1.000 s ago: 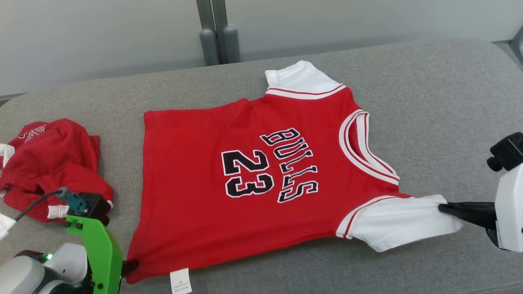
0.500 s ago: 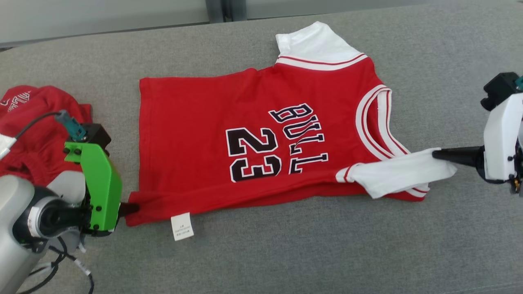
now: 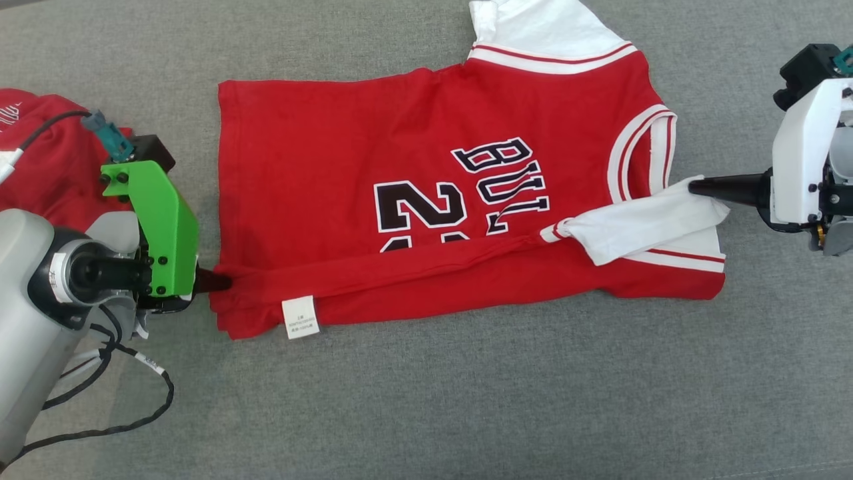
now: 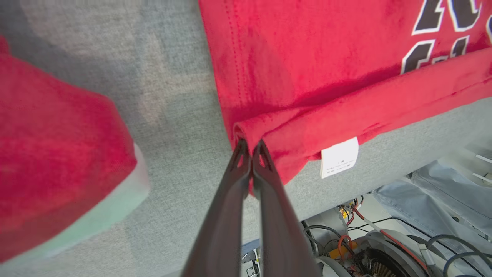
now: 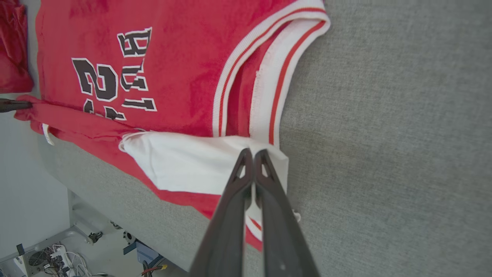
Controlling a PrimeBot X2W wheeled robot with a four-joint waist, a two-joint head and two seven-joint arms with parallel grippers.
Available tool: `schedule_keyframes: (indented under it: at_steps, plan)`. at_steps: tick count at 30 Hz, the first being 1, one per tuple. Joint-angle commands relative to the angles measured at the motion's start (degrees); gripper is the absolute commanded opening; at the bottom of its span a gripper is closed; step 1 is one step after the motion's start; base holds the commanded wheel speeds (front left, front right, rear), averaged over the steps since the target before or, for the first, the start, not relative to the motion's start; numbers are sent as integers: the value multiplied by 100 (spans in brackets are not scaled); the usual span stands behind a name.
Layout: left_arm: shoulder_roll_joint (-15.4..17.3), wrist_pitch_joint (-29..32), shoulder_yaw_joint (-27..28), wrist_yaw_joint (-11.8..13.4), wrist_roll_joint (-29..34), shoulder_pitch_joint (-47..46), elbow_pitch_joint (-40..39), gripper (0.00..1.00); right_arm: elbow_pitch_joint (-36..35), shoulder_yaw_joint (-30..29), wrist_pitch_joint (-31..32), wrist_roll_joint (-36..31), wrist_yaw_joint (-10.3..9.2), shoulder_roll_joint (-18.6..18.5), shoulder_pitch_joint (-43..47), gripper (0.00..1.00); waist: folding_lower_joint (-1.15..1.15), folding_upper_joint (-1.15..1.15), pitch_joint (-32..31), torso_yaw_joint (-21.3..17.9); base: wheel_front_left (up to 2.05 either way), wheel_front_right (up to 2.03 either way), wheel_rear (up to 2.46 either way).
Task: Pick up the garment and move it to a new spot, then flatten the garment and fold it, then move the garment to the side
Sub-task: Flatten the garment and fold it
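Note:
The garment [image 3: 373, 140] is a red jersey with white sleeves and black "BULLS 23" lettering, spread on the grey cushion [image 3: 466, 400]. Its near long edge is lifted and rolled over the lower lettering. My left gripper [image 3: 223, 282] is shut on the hem corner at the left, beside the white care label [image 3: 300, 318]; the left wrist view shows the pinch [image 4: 250, 144] on the garment [image 4: 307, 57]. On the right, my right gripper [image 3: 693, 185] is shut on the white sleeve [image 3: 640, 223], also seen from the wrist [image 5: 251, 154] over the sleeve [image 5: 184, 161].
A second red garment [image 3: 46, 153] lies crumpled at the cushion's left end, behind my left arm. A loose black cable [image 3: 120, 393] hangs from the left arm. The cushion's near edge drops to cables and equipment [image 4: 365, 246] below.
Both grippers have carried the near edge up and over toward the far side, covering part of the number and lettering. The head camera has tilted down, so the wall has left the picture.

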Motion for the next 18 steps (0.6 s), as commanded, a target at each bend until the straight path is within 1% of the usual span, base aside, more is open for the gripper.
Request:
schedule_keyframes:
  at_steps: [1, 2, 4, 5, 6, 7, 10, 13, 15, 18]
  plan:
    - [-34, -48, 45, -48, -14, -119, 80, 13, 36, 1, -57, -31, -1, 37, -41, 26, 0, 0, 17, -41, 0, 0, 0]
    - [-48, -55, 52, -67, -31, -115, 136, 30, 45, -1, -79, -16, -1, 64, -37, 31, 0, 0, 11, -51, 0, 0, 0]
    - [-83, -144, 103, -91, -37, -145, 231, 38, 63, -19, -146, 11, -1, 110, -20, 38, 0, 0, -6, -70, 0, 0, 0]
    - [-98, -216, 135, -104, -22, -165, 294, 47, 87, -30, -202, 25, -1, 133, -3, 46, 0, 0, -24, -81, 0, 0, 0]
    - [-114, -275, 155, -120, -5, -175, 339, 83, 108, -39, -245, 33, -1, 147, 11, 78, 0, 0, -38, -88, 0, 0, 0]
    - [-137, -314, 159, -143, 6, -173, 387, 100, 129, -57, -319, 34, -1, 170, 34, 100, 0, 0, -64, -94, 0, 0, 0]
    - [-180, -432, 197, -221, 13, -174, 459, 100, 109, -129, -558, 62, 0, 217, 95, 100, 0, 0, -162, -94, 0, 0, 0]
    - [-136, -729, 235, -376, 164, -177, 424, 100, -27, -259, -991, 74, 0, 217, 223, 100, 0, 0, -308, -80, 0, 0, 0]
    - [-84, -1071, 292, -496, 314, -160, 333, 100, -141, -354, -1380, 1, 0, 185, 320, 100, 0, 0, -415, -63, 0, 0, 0]
    - [-1, -1794, 374, -675, 655, 15, 172, 100, -391, -542, -2111, -73, 0, 149, 570, 100, 0, 0, -605, -31, 0, 0, 0]
